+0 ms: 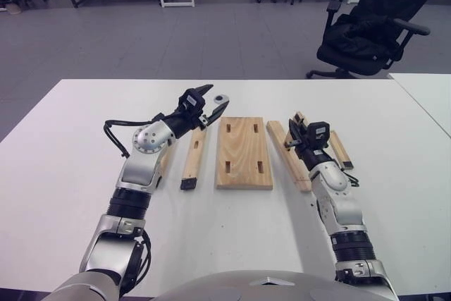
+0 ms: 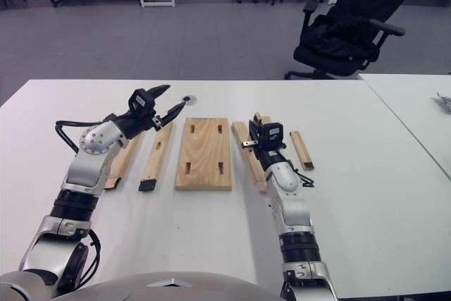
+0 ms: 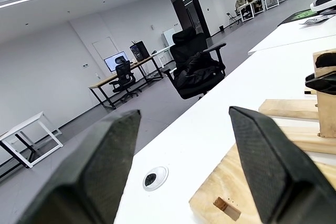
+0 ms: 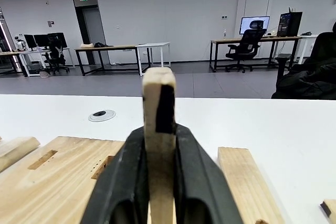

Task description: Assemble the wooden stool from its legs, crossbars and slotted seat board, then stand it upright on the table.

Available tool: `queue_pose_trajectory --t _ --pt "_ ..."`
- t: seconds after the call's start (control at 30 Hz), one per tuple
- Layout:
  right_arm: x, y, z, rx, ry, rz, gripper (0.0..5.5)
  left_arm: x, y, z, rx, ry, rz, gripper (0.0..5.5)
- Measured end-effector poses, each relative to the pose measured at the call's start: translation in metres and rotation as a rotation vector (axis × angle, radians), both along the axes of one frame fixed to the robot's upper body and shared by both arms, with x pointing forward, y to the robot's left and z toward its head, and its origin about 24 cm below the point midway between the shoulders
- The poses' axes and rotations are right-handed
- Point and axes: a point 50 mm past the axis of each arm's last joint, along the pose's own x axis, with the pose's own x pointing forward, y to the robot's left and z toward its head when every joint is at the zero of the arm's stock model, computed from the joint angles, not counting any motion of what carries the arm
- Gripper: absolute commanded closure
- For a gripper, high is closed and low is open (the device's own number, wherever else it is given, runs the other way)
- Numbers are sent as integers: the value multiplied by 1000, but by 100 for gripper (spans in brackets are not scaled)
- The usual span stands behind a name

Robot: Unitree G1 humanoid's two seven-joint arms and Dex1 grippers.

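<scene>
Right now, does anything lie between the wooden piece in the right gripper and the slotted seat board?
No, a long wooden bar lies flat under the held piece, next to the seat board.

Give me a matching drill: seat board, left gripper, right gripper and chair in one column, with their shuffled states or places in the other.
1. seat board
2. left gripper
3. right gripper
4. chair

A. shut on a wood piece
B. on the floor past the table
C. open, above the table
D. lying flat, mid-table

Pairs: 1-D, 2-C, 3-A, 4-B
</scene>
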Motion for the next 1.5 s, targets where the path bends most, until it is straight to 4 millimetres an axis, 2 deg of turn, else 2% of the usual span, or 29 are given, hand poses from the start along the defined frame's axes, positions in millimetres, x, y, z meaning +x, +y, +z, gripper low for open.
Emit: queue_pose_trajectory --t 0.3,0.37,0.43,0.6,0.8,0.93,1.03,1.33,1.5 --pt "0 -2 -1 -5 -19 3 510 0 -1 -1 -1 1 6 243" --pt "0 -3 0 -5 -20 6 450 0 -2 -2 -5 -1 6 243" --pt "-11 -6 -23 -7 117 6 422 0 -4 -2 -7 -4 8 243" --pt "-7 -2 -11 -9 81 46 327 -1 -7 -3 -13 -2 0 243" --pt "-10 -2 -15 28 289 80 230 -1 -8 -4 -19 0 -1 243" --pt "-11 -1 -2 -38 338 115 160 -1 -8 -4 -20 -1 0 243" --pt "-9 2 4 -79 383 128 156 -2 -10 -5 -31 2 0 243" --pt "-14 -13 -2 -124 523 84 156 -5 -11 -11 -36 17 6 243" --pt "-17 -11 -6 -137 573 128 247 -6 -11 -11 -37 13 11 243"
